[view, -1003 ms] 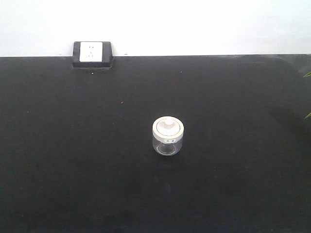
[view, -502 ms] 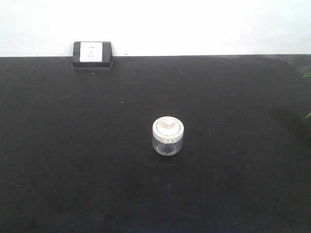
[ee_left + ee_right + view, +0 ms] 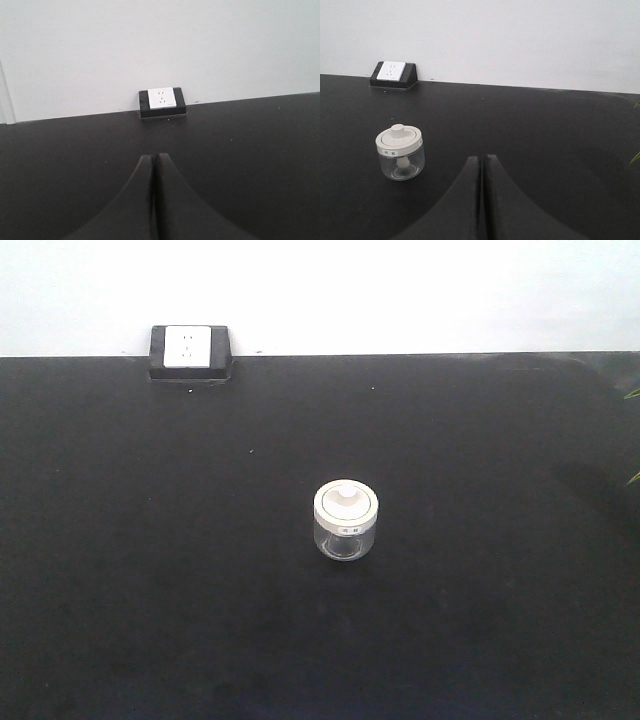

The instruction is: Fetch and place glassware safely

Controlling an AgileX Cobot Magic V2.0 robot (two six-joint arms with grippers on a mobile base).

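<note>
- One glass jar stands upright mid-way across the black table, white lid seated, well apart from the socket box at the back wall.
- Neither arm shows in the front view; each wrist camera shows its own fingers pressed together, holding nothing.
- Seen from the right wrist, the right gripper sits nearer the jar, which lies ahead and to its left; the left gripper faces only the socket box.
- Judged step: the reach has not begun. Done well, it means spreading the fingers before nearing the jar, closing on the glass body below the lid rather than the knob, and squeezing gently.
</note>
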